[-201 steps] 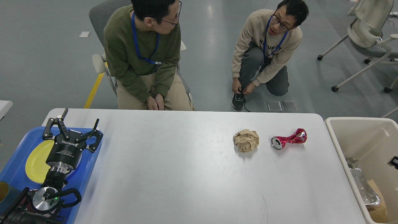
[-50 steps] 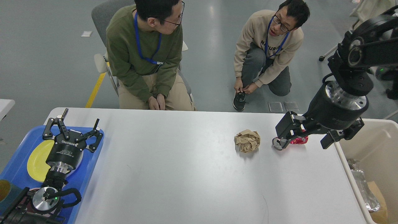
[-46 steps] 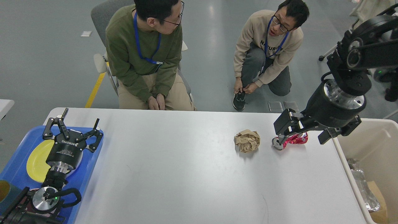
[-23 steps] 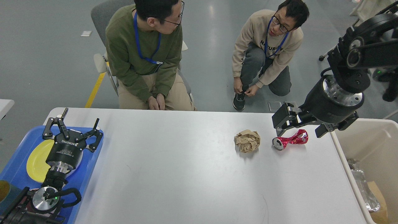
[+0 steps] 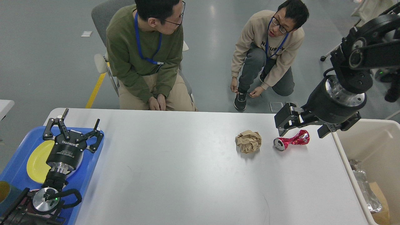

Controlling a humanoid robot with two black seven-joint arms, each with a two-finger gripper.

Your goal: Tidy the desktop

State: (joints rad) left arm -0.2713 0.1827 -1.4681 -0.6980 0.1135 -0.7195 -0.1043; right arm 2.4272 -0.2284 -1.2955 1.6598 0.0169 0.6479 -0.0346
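White desktop [image 5: 175, 175] fills the lower middle of the view. Paper ball [image 5: 248, 141] and crushed red can [image 5: 291, 140] lie on it far right, near each other, not touching. Right gripper [image 5: 304, 126] hangs well above and to the right of the can, fingers spread, nothing held. Left gripper [image 5: 73, 131] open over blue tray [image 5: 90, 168] at the left edge; yellow plate [image 5: 36, 162] on the tray under it. Beige bin [image 5: 372, 137] right of the desktop, foil and cardboard inside. Two people beyond the far edge: one seated [image 5: 143, 56], one crouching [image 5: 268, 47] with hands at a shoe.
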